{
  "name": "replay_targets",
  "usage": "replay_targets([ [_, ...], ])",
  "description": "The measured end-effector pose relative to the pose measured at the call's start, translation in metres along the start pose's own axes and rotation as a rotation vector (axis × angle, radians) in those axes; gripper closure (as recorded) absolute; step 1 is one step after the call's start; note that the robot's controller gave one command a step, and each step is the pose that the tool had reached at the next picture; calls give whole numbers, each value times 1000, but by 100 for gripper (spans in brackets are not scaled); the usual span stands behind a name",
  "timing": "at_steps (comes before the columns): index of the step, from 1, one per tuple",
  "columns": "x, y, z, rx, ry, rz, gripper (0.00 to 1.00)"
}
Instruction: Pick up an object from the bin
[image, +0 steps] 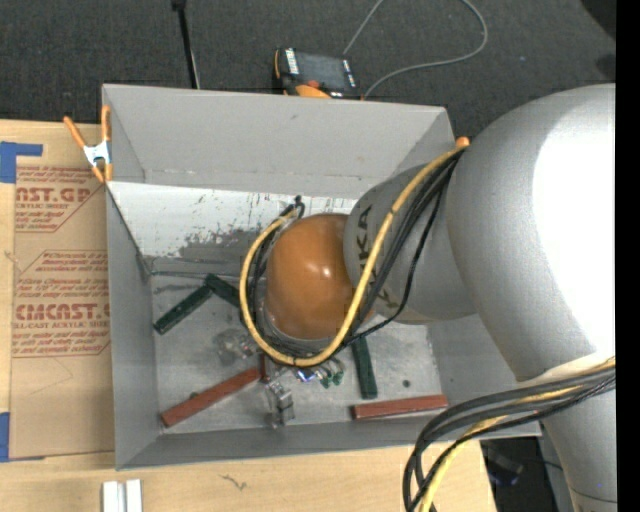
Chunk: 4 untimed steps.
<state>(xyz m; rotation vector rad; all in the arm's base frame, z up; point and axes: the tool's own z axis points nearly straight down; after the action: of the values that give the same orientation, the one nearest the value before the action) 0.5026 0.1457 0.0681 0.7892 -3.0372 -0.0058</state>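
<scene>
I see gripper (277, 397) low at near-centre of bin (270, 140), by rt end of the red-brown stick (208, 398) lying near-left; jaw state can't tell; prob. grasp step, next needs stick btwn jaws, then close & lift.

The object nearest my gripper (277, 398) is a long, thin red-brown stick (208, 397), lying flat on the floor of the bin (280, 140) at lower left, its right end angled upward and ending just beside the gripper.
</scene>
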Motion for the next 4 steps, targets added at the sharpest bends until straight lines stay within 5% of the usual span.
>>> replay_targets([
  [1,-1,-3,-4,3,-5,4,100],
  [2,18,-33,-142,7,-11,25,100],
  [3,19,-32,-137,5,-5,23,0],
  [4,61,-88,-10,2,4,-57,0],
])
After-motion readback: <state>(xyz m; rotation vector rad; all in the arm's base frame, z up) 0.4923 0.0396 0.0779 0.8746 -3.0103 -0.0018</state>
